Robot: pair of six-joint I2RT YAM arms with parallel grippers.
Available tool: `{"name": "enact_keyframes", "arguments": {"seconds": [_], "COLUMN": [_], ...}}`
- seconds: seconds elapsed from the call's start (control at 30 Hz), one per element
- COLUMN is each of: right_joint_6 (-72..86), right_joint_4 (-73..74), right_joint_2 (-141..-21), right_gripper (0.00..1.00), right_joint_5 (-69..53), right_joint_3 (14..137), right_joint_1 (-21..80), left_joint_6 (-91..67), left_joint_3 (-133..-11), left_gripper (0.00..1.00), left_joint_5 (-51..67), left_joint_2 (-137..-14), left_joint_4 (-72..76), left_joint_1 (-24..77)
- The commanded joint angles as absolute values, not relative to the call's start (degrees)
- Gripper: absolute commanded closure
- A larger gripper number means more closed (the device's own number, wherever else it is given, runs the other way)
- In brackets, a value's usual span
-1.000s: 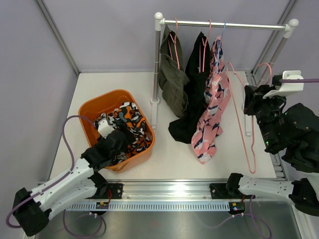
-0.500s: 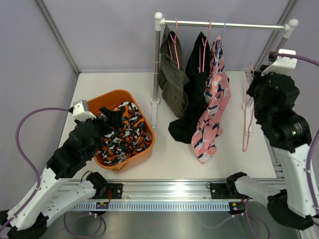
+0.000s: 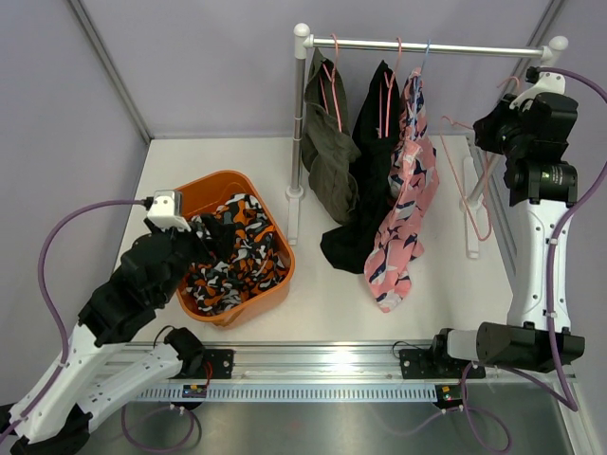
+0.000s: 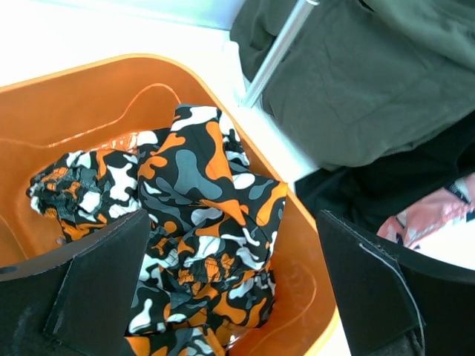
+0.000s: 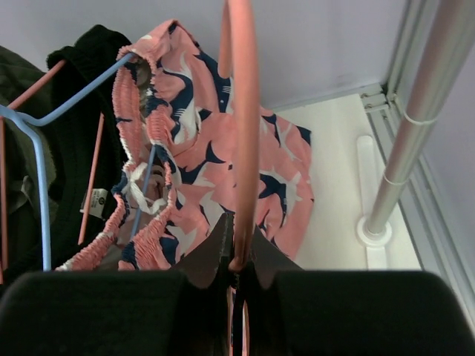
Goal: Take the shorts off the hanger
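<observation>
Top external view, shorts off the rail: the camouflage shorts [image 3: 237, 256] lie bunched in the orange tub [image 3: 180, 201], well to the left of the rail [image 3: 455, 47].
Shorts on the rail: the olive shorts [image 3: 330, 161], black shorts [image 3: 365, 185] and pink shorts [image 3: 410, 199] hang on hangers, pressed together toward the rail's left end.
Progress: one of four pairs appears done; three are left.
Left jaws: the left gripper [image 4: 234, 256] hovers over the tub, left of the rail, spread wide with nothing between.
Right jaws: the right gripper [image 5: 237, 263], near the rail's right end, is clamped on the wire of an empty pink hanger [image 5: 241, 133].
Surroundings: the white tabletop [image 3: 322, 299] lies below the rail; the pink shorts ride a blue hanger [image 5: 37, 126].
Obstacles: the empty hanger probably has to be put down before the right jaws can take another. The crowded garments touch, so pulling one may drag its neighbour.
</observation>
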State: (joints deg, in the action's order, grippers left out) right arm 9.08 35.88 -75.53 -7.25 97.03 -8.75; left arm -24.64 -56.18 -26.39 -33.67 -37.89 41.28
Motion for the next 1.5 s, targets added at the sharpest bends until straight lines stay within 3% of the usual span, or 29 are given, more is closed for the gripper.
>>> {"name": "enact_keyframes", "arguments": {"seconds": [0.0,0.67,1.1,1.47], "right_joint_6": [9.4,6.7,6.0,6.7], "right_joint_4": [30.1,20.8,25.3,27.1], "right_joint_2": [-76.6,-78.2,-91.1,-96.2], "right_gripper": [1.00,1.00,1.00,1.00], "right_joint_5": [-16.2,-11.9,-8.4,-7.6], "right_joint_3": [99.0,101.6,116.1,117.8], "right_joint_1": [-9.6,-9.8,-9.8,-9.8], "left_joint_6": [-19.3,-16.9,-17.1,-17.2], "left_joint_3": [-55.6,-48.7,-48.3,-48.3], "left_gripper": [0.01,0.01,0.01,0.01], "left_joint_5": [-23.3,-24.8,-24.6,-24.3], "left_joint_2": [-32.2,-29.8,-30.7,-31.2], "left_joint_4": [-37.0,-40.0,-40.3,-40.4], "left_joint_1": [41.1,41.1,41.1,41.1]}}
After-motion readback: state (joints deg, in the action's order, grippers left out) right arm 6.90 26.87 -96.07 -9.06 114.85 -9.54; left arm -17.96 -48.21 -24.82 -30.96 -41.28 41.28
